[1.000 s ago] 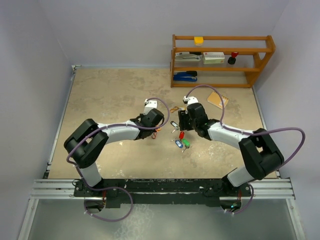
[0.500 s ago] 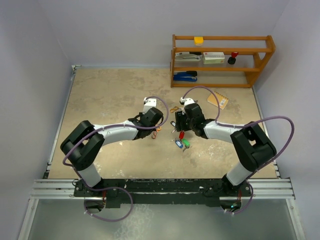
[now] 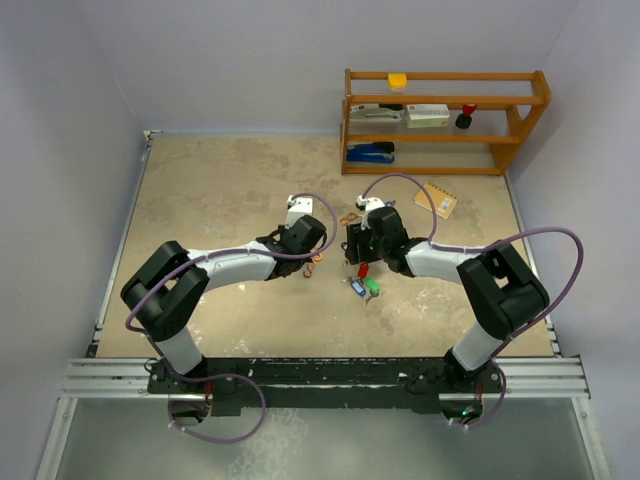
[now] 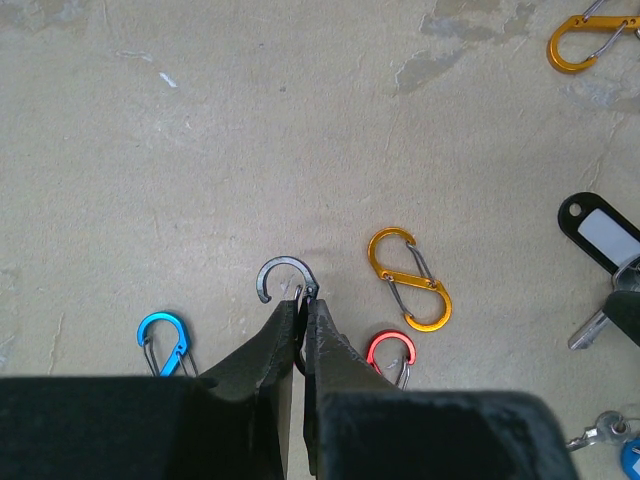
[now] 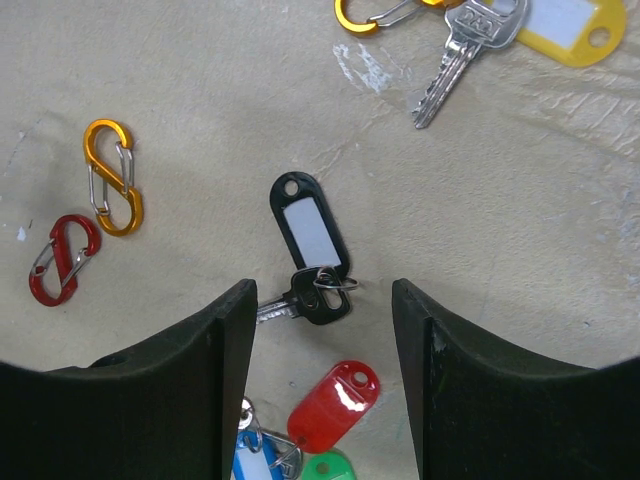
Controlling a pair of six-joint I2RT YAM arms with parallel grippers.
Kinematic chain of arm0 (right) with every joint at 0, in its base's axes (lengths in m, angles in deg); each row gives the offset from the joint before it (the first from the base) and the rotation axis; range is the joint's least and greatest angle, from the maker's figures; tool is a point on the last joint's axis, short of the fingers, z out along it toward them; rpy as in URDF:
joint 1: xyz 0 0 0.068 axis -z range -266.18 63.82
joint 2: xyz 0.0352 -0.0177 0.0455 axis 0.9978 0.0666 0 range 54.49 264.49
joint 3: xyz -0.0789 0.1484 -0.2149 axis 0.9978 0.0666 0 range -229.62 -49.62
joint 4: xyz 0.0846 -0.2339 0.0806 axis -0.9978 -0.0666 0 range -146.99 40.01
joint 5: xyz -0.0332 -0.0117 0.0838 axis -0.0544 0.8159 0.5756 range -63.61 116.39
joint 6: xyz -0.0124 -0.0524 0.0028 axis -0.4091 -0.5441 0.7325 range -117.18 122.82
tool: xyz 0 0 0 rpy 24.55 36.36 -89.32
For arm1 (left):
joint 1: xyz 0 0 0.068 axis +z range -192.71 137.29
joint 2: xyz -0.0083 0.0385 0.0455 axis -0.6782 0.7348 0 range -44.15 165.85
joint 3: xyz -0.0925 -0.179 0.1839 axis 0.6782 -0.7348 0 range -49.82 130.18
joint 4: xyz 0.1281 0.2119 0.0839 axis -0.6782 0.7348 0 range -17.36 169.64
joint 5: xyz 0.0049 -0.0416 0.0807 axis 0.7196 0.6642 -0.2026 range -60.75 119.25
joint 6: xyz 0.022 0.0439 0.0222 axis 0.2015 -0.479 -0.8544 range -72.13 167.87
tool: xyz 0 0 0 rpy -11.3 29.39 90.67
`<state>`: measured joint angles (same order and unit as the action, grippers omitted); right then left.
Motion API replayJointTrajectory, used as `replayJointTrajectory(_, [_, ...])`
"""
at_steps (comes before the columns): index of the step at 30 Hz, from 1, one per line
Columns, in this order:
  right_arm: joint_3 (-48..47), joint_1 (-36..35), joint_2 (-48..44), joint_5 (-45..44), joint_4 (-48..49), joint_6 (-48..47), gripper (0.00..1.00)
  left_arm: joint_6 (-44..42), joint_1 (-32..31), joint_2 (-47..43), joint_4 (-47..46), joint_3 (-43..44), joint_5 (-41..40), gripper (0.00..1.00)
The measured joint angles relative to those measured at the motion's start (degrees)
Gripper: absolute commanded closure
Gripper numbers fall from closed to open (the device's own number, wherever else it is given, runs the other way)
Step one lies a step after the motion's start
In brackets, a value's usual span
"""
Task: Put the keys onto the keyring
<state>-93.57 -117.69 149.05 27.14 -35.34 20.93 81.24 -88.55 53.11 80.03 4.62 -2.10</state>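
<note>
On the mottled beige tabletop (image 3: 220, 190), well in front of the wooden shelf (image 3: 450, 76) at the back, the two arms meet near the middle; the left arm (image 3: 235, 263) has its jaws pinched tight on a dark grey metal S-shaped clip (image 4: 285, 275), one hook of which stands out past the tips; the right arm (image 3: 440, 262) hovers with its jaws set wide, one on either side of a small silver key with a black plastic tag and white label window (image 5: 303, 232), apparently not touching it.

A red-tagged key (image 5: 335, 403) lies just beside that key; a yellow-tagged key (image 5: 470, 25) lies well apart.

The black-tagged key looks light, stiff and thin, lying flat; its metal blade would likely be slick and hard to pinch from above; the plastic tag is thicker and probably grippier, so across the tag's narrow width seems the better hold; that also leaves the little wire ring (image 5: 332, 280) at the key's head free to meet the hook. So light a thing may skid if one jaw lands first; centring matters.
</note>
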Motion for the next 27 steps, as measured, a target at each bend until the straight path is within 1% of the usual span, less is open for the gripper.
replayJointTrajectory(14, [0.02,-2.32,0.00,4.83,1.79,2.29,0.42,0.00,0.00,-2.16,0.72,-0.94,-1.11,1.00])
replayJointTrajectory(21, [-0.09,-4.26,0.35,5.14,2.01,2.73,0.42,0.00,0.00,-4.85,1.11,-1.75,-2.49,1.00])
replayJointTrajectory(27, [-1.05,-5.46,1.84,4.59,2.14,3.17,0.43,0.00,0.07,-5.09,1.49,-1.86,-3.08,1.00])
